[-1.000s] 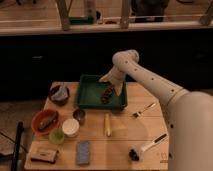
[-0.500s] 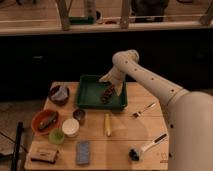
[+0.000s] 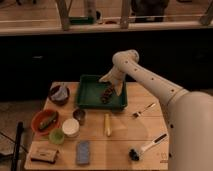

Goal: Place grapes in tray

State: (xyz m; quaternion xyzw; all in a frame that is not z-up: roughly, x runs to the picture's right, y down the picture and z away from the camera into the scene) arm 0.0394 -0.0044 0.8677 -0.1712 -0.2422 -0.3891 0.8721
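The dark green rectangular tray point(image 3: 90, 95) stands at the back middle of the wooden table. The grapes point(image 3: 107, 94), a small dark reddish-brown cluster, lie inside the tray near its right side. My gripper point(image 3: 113, 83) hangs just above the grapes, over the tray's right half, at the end of the white arm that reaches in from the right. The arm partly covers the tray's far right corner.
An orange bowl point(image 3: 37, 126) holding a dark greenish item sits front left. A dark bowl point(image 3: 59, 95) stands left of the tray. A small metal cup point(image 3: 79, 116), white container point(image 3: 70, 127), green lid point(image 3: 56, 136), yellow stick point(image 3: 106, 124), fork point(image 3: 143, 109), brush point(image 3: 147, 147), blue sponge point(image 3: 83, 152) and brown block point(image 3: 44, 154) lie on the table.
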